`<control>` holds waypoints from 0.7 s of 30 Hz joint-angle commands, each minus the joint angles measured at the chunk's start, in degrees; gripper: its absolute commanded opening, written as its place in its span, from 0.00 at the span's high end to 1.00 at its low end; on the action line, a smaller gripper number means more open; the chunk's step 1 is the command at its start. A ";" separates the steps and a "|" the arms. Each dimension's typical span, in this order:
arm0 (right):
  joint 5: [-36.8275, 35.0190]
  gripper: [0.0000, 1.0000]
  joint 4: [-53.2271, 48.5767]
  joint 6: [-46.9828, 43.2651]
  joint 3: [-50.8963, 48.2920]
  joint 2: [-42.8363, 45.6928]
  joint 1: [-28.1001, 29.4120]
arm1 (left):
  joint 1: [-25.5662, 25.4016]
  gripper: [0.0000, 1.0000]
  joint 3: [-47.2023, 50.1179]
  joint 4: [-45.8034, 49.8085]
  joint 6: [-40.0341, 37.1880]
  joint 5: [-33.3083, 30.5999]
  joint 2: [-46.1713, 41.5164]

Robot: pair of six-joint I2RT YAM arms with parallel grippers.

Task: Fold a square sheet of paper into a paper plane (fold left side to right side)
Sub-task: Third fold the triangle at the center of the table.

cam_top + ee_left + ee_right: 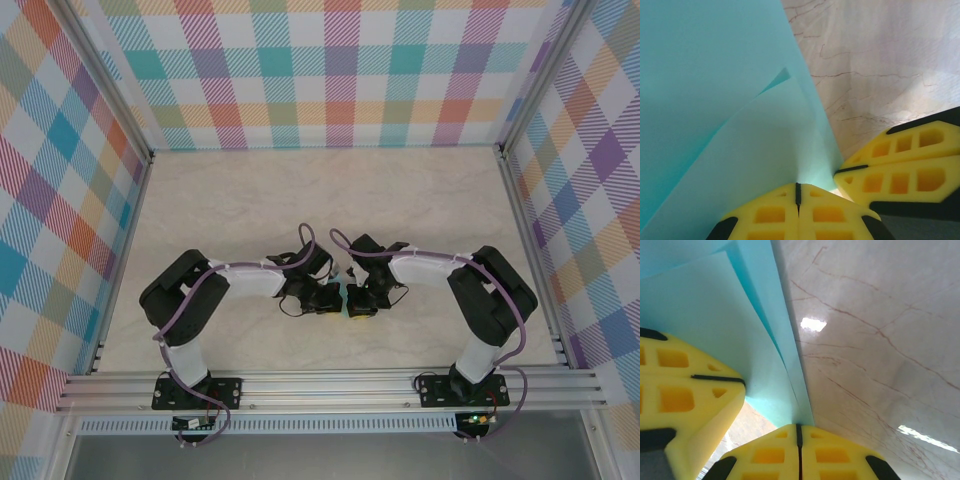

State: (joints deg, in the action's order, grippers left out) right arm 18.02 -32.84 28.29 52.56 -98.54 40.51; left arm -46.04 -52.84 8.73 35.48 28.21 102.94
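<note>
Over the table (300,190), near its front edge, the left gripper (798,192) and right gripper (799,432) each clamp the upturned paper (715,100) — move them in step, keeping layers flush, before creasing.

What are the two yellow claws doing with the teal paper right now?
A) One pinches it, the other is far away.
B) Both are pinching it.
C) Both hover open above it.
B: the left gripper and right gripper each have their fingers shut together, with the paper running out from the seam between them.
</note>
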 commanded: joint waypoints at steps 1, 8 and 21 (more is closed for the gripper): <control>-7.78 0.93 -4.18 -0.25 -2.43 -3.86 0.27 | 0.45 0.98 -0.35 3.48 -2.53 -2.77 1.13; -8.00 0.93 -4.61 -0.25 -2.45 -3.68 0.27 | 3.85 0.99 2.21 3.90 -3.85 -4.77 -0.35; -8.18 0.93 -5.14 -0.33 -2.63 -3.69 0.27 | 12.33 1.00 5.66 6.70 -9.03 -6.84 -3.13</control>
State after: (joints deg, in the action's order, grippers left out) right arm 17.98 -33.06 28.27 52.58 -98.56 40.51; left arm -37.04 -50.00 10.15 29.06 29.08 100.64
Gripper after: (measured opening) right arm 0.070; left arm 0.043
